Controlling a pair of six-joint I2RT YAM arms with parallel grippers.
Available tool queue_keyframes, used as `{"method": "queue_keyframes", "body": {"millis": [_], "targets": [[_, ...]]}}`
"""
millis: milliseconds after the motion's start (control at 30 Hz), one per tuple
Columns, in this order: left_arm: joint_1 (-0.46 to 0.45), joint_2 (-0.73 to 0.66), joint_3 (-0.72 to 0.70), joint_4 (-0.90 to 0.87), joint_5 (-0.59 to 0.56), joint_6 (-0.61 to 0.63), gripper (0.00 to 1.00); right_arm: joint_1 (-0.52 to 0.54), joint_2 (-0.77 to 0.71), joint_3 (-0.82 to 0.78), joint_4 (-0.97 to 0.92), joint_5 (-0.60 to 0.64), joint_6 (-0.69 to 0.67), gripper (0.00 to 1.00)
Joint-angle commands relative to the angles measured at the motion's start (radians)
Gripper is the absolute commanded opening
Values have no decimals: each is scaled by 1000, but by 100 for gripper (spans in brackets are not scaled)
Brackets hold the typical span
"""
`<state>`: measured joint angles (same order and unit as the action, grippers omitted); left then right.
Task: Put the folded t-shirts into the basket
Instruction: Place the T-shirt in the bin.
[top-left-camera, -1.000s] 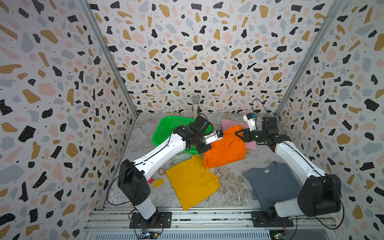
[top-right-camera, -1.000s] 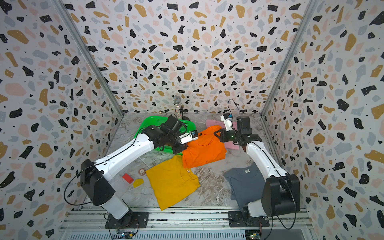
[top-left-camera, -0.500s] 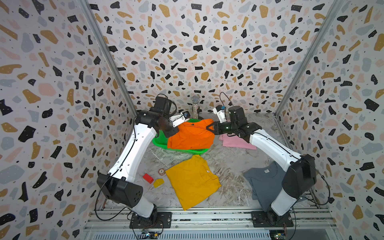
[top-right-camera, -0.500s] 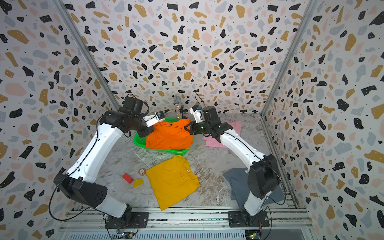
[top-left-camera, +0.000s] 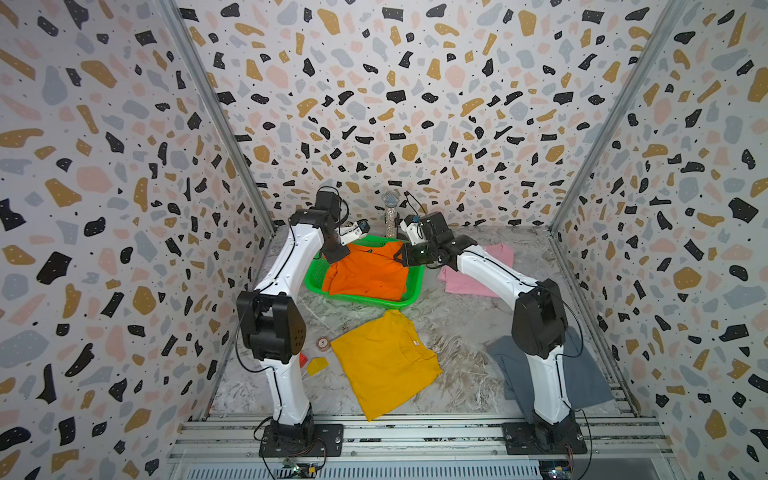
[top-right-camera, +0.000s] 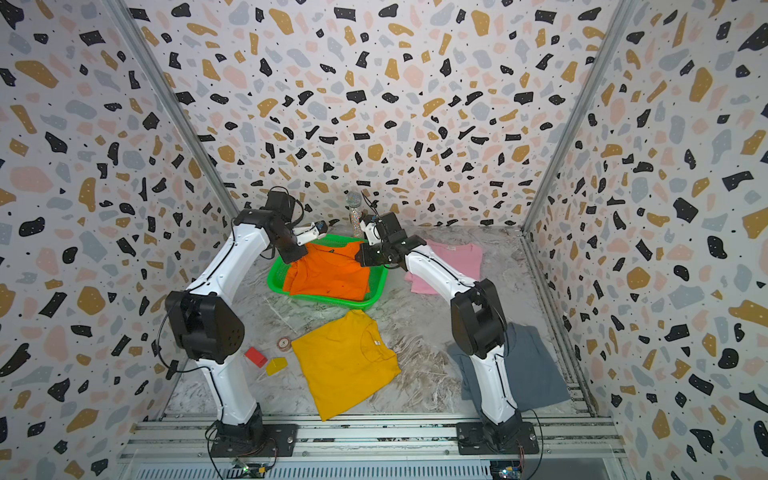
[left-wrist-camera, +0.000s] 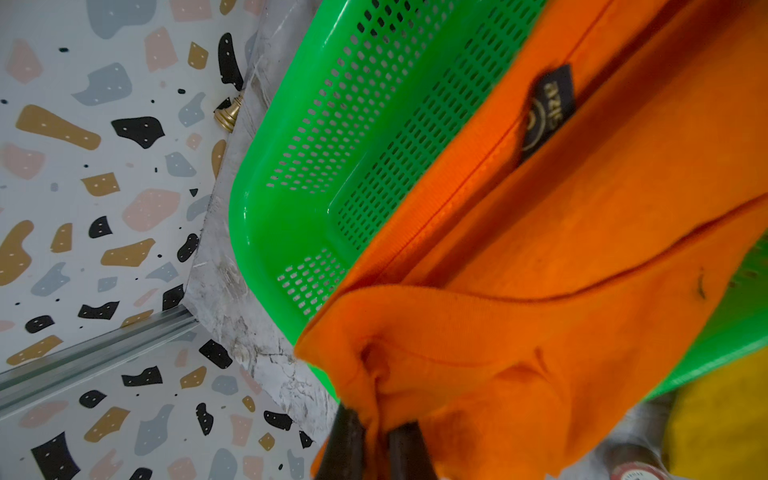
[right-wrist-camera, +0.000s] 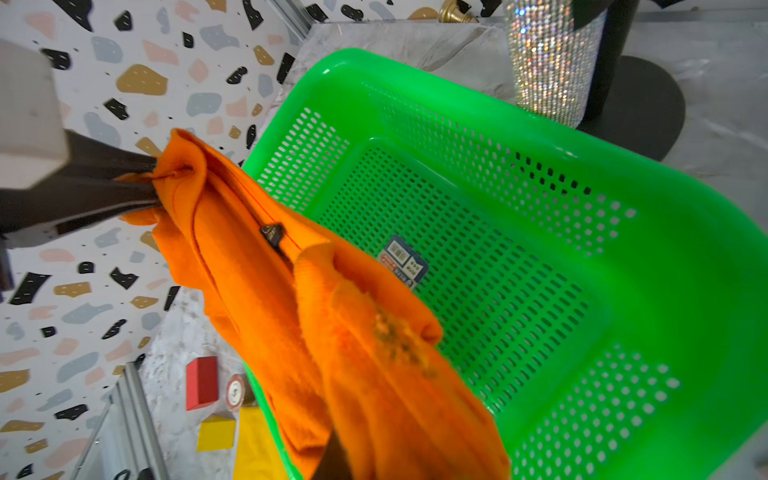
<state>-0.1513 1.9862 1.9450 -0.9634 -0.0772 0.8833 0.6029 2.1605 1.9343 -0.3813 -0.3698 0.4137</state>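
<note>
Left wrist view: I see my left gripper (left-wrist-camera: 376, 419) pinching one shoulder of the orange t-shirt (left-wrist-camera: 561, 249); my right gripper (top-left-camera: 401, 257) pinches the other. The collar edge stretches along the far wall of the basket (top-left-camera: 361, 300), and the hem drapes to its near rim.

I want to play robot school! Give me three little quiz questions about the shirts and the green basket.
1. True or false: the left gripper and the right gripper are each shut on the orange t-shirt.
2. Which colour t-shirt lies nearest the small yellow block? A) pink B) mustard yellow C) grey-blue
3. Fill in the blank: ___ t-shirts lie on the table, outside the green basket.

Key: 1 true; 2 B; 3 three.
</note>
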Motion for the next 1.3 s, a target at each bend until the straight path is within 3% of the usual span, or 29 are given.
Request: {"method": "queue_keyframes", "body": {"millis": [0, 267, 567, 667, 833, 967, 1200, 1267], "targets": [[25, 54, 32, 129, -136, 18, 0, -26, 24, 58, -100, 88, -72, 0], [25, 171, 0, 286, -201, 35, 0, -26, 113, 110, -126, 179, -137, 0], [25, 189, -54, 415, -221, -20, 0, -26, 136, 133, -133, 295, -227, 11], [25, 170, -88, 459, -233, -46, 8, -26, 135, 148, -140, 320, -259, 17], [25, 126, -135, 502, -270, -80, 37, -29, 122, 157, -156, 373, -301, 32], [25, 94, -156, 524, -311, -103, 52, -37, 88, 145, -162, 368, -329, 39], [23, 45, -170, 481, -287, -156, 61, -48, -57, 22, -131, 138, -402, 48], [18, 28, -164, 426, -229, -195, 62, -52, -119, -46, -110, 81, -430, 50]]}}
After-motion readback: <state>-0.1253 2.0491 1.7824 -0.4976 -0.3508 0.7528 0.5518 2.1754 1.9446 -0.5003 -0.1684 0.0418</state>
